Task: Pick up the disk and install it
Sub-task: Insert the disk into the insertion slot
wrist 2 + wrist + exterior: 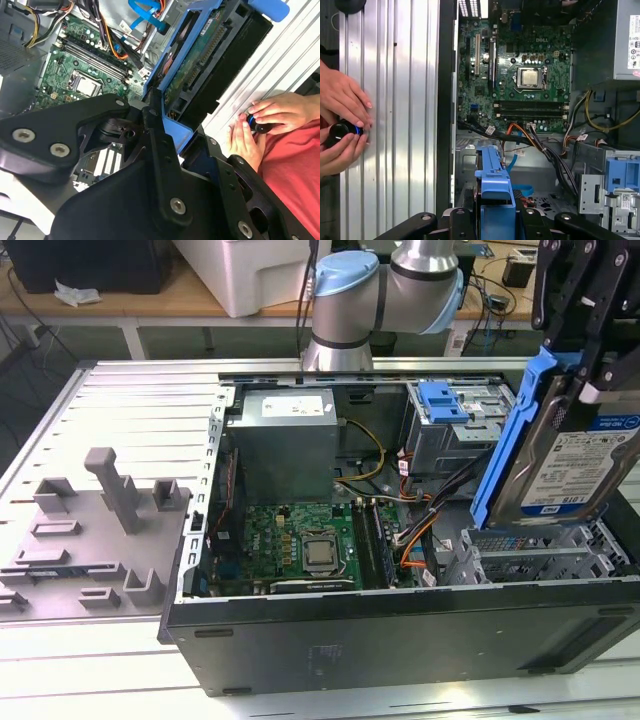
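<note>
your claw (578,340) is clenched on the top end of the disk (585,465). the disk hangs in the air, long axis near upright and leaning. its lower end sits just above the grey drive cage (540,552), at the exterior view's right of the open case (400,630).

Probably a robotics lab or workshop: an open computer case (400,640) lies on a ribbed aluminium tabletop (130,410) beside grey fixture blocks (115,485), with a cluttered wooden workbench (130,305) far behind.
</note>
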You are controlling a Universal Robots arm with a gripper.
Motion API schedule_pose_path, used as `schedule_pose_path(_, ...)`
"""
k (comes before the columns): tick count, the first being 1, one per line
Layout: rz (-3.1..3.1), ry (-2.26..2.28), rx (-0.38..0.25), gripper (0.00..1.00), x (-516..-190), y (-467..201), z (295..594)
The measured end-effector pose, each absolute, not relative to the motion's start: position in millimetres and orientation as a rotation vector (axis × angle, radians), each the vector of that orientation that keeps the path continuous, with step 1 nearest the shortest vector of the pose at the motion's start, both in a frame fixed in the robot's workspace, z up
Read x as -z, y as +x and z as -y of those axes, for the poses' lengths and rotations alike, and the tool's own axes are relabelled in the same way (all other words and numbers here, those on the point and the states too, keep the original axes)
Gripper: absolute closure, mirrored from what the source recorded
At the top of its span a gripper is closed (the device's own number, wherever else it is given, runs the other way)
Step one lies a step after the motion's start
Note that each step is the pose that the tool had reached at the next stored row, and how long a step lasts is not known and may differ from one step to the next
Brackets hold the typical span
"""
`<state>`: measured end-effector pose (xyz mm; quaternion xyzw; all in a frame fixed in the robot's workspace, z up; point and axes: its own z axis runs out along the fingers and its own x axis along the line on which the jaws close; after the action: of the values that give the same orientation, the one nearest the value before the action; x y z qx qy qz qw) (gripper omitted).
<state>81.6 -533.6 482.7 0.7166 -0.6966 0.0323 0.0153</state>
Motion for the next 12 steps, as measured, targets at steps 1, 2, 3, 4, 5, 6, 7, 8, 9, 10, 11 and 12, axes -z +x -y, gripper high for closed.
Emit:
schedule_pose_path(1, 2.167, 2.229, -0.101, 0.64, -482.4, 82.2, 533.6)
schedule_pose_path(2, 2.168, 2.229, -0.101, 0.64, -482.0, 82.9, 533.6)
schedule_pose_path(3, 2.168, 2.229, -0.101, 0.64, -481.8, 83.6, 533.6)
schedule_pose_path(4, 2.168, 2.229, -0.101, 0.64, -481.4, 84.6, 533.6)
schedule_pose_path(5, 2.168, 2.229, -0.101, 0.64, -481.1, 85.4, 533.5)
schedule_pose_path(6, 2.169, 2.228, -0.1, 0.64, -480.8, 86.0, 533.4)
schedule_pose_path(7, 2.169, 2.228, -0.1, 0.64, -480.5, 86.3, 533.3)
schedule_pose_path(8, 2.171, 2.226, -0.1, 0.64, -480.1, 86.9, 532.9)
schedule_pose_path(9, 2.171, 2.226, -0.101, 0.64, -479.8, 87.1, 532.6)
schedule_pose_path(10, 2.172, 2.225, -0.101, 0.64, -479.5, 87.3, 532.1)
schedule_pose_path(11, 2.174, 2.223, -0.1, 0.64, -479.1, 87.6, 531.5)
schedule_pose_path(12, 2.175, 2.222, -0.1, 0.64, -478.8, 87.7, 530.9)
